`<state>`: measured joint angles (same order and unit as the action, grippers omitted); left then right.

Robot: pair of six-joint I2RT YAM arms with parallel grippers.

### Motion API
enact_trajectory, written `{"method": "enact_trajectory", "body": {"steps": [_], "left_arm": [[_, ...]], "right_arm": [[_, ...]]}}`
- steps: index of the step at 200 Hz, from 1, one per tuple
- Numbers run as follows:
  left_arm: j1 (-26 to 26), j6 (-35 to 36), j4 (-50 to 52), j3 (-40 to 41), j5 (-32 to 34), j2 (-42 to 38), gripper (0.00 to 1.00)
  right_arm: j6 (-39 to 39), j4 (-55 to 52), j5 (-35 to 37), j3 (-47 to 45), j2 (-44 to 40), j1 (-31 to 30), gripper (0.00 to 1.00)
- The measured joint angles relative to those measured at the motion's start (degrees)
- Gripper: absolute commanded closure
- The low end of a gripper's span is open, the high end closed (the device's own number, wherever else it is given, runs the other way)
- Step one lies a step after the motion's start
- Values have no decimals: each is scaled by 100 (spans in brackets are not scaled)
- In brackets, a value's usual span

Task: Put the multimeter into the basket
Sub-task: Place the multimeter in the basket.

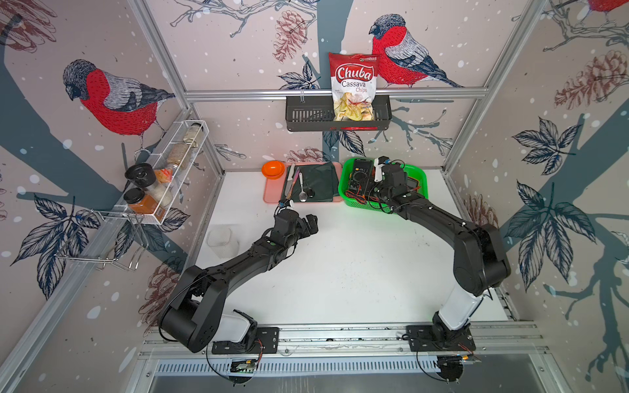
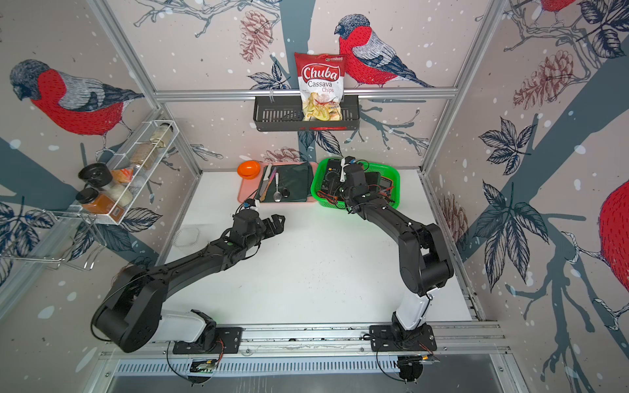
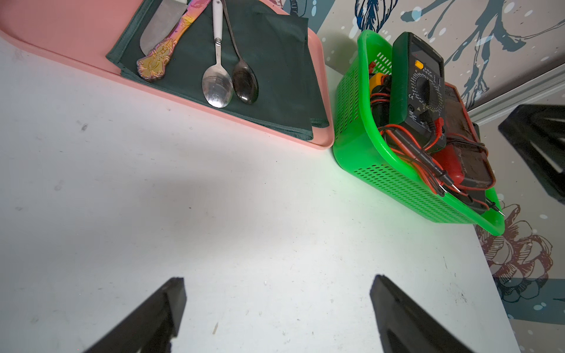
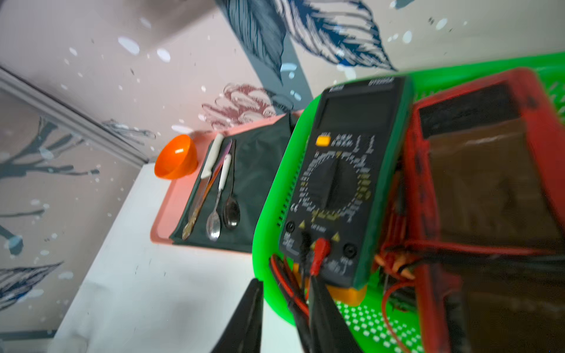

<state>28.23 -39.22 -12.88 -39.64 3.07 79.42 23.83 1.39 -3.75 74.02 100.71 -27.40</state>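
Observation:
The multimeter (image 4: 339, 183), black with a dark green case and a round dial, lies inside the green basket (image 4: 272, 214) and leans on its wall next to the pink tray; it shows in both top views (image 1: 361, 172) (image 2: 332, 173) and in the left wrist view (image 3: 417, 88). Its red and black leads (image 3: 422, 152) trail over the basket's (image 3: 354, 152) rim. My right gripper (image 4: 286, 282) hangs over that rim by the meter's lower end, jaws nearly together and holding nothing I can make out. My left gripper (image 3: 276, 284) (image 1: 311, 223) is open over bare table.
A red-cased meter (image 4: 489, 183) also fills the basket. A pink tray (image 1: 269, 190) with dark cloth, knives and spoons touches the basket's side, an orange bowl (image 1: 273, 169) on its back left corner. A clear tub (image 1: 223, 241) stands at the table's left. A black wall rack (image 1: 306, 115) holds a chips bag.

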Motion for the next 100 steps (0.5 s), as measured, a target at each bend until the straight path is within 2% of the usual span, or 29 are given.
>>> {"method": "enact_trajectory", "body": {"steps": [43,100], "left_arm": [[-4,2,15,-48,59,-17,3],[-28,2,28,-22,186,-186,2]], "right_arm": [[-146,-579,481,-291,-68,-546,88],[-140,-767,649,-46,442,-389,90]]}}
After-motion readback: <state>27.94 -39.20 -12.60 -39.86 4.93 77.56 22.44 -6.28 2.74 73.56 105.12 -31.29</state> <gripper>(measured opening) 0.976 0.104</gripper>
